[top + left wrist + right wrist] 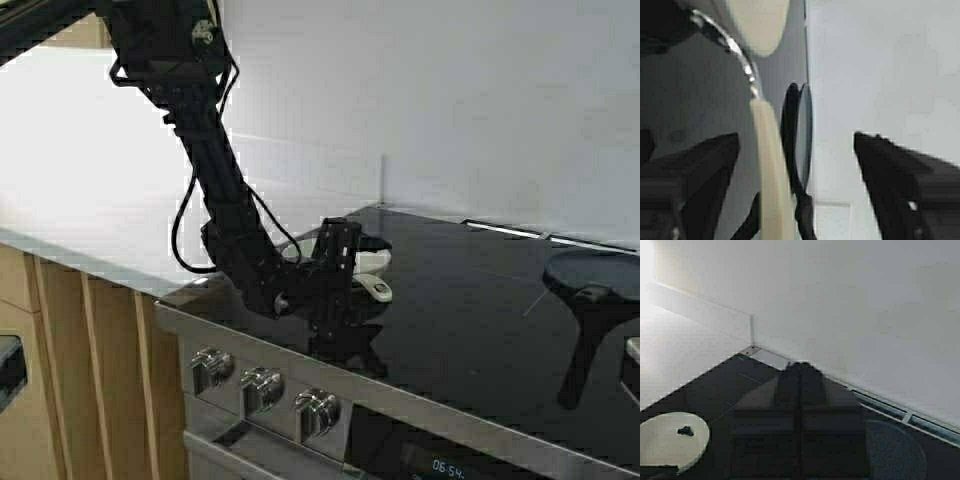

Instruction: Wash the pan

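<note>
The small white pan [372, 264] sits on the left part of the black glass hob [470, 320], its short handle [378, 290] pointing toward the front. My left gripper [348, 262] is down at the pan, mostly hiding it. In the left wrist view the gripper [796, 137] is open, with the white handle [771, 170] between the fingers [695, 170], nearer one of them and not clamped. The right wrist view shows the pan [670, 442] with a small dark bit [685, 430] inside. My right gripper [800, 369] is shut and empty, held above the hob to the right.
A larger dark long-handled pan [590, 272] stands on the hob's right side; it also shows in the right wrist view [895, 450]. Oven knobs [260, 385] line the front panel. A white countertop [90, 200] lies to the left, and a white wall [450, 100] stands behind.
</note>
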